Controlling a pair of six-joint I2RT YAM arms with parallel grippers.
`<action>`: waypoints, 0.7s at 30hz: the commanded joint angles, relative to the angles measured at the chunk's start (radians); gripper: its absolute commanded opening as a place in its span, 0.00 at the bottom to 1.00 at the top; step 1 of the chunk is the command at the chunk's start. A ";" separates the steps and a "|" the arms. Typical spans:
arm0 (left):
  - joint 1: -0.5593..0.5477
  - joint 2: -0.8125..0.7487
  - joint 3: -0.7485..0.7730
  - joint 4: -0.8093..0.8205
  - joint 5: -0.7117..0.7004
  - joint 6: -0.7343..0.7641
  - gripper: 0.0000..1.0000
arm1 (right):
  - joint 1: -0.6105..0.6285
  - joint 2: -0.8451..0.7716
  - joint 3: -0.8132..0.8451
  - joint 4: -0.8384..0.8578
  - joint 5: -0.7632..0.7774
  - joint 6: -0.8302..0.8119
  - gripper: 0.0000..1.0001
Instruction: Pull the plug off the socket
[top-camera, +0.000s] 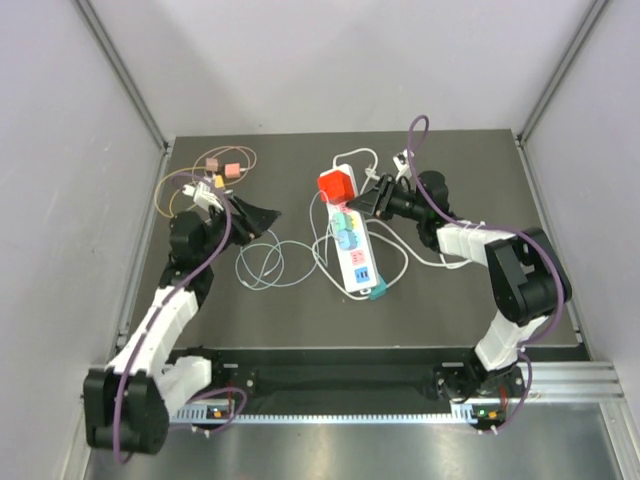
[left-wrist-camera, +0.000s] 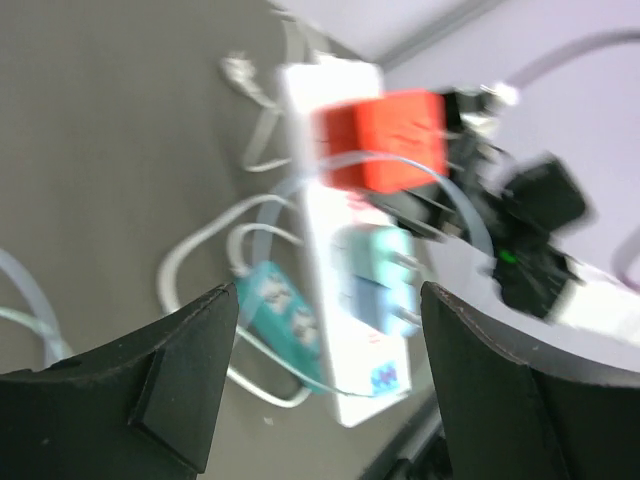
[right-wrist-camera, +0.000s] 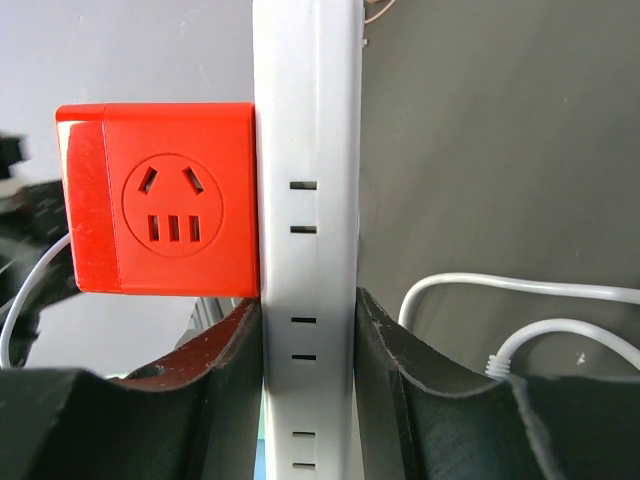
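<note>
A white power strip (top-camera: 352, 245) is held up above mid-table with a red cube plug (top-camera: 337, 186) at its far end and green and blue plugs (top-camera: 346, 228) further along. My right gripper (top-camera: 372, 199) is shut on the strip (right-wrist-camera: 308, 250) just below the red plug (right-wrist-camera: 160, 200), one finger on each side. My left gripper (top-camera: 258, 218) is open and empty, left of the strip and apart from it. In the left wrist view the red plug (left-wrist-camera: 382, 140), the strip (left-wrist-camera: 340, 260) and a teal adapter (left-wrist-camera: 282, 310) show between my open fingers (left-wrist-camera: 185, 370).
White cables (top-camera: 395, 262) loop around the strip. A thin pale cable coil (top-camera: 262, 264) lies left of it. Small pink and tan plugs with wires (top-camera: 222, 168) sit at the back left. Grey walls enclose the table.
</note>
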 joint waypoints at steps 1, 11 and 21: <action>-0.086 -0.156 -0.058 0.085 0.025 -0.063 0.78 | 0.006 -0.077 0.028 0.091 0.009 -0.002 0.00; -0.526 -0.287 -0.132 0.041 -0.225 -0.144 0.76 | 0.006 -0.078 0.026 0.058 0.037 -0.023 0.00; -0.841 0.013 0.032 -0.022 -0.668 -0.069 0.76 | 0.007 -0.086 0.025 0.046 0.049 -0.026 0.00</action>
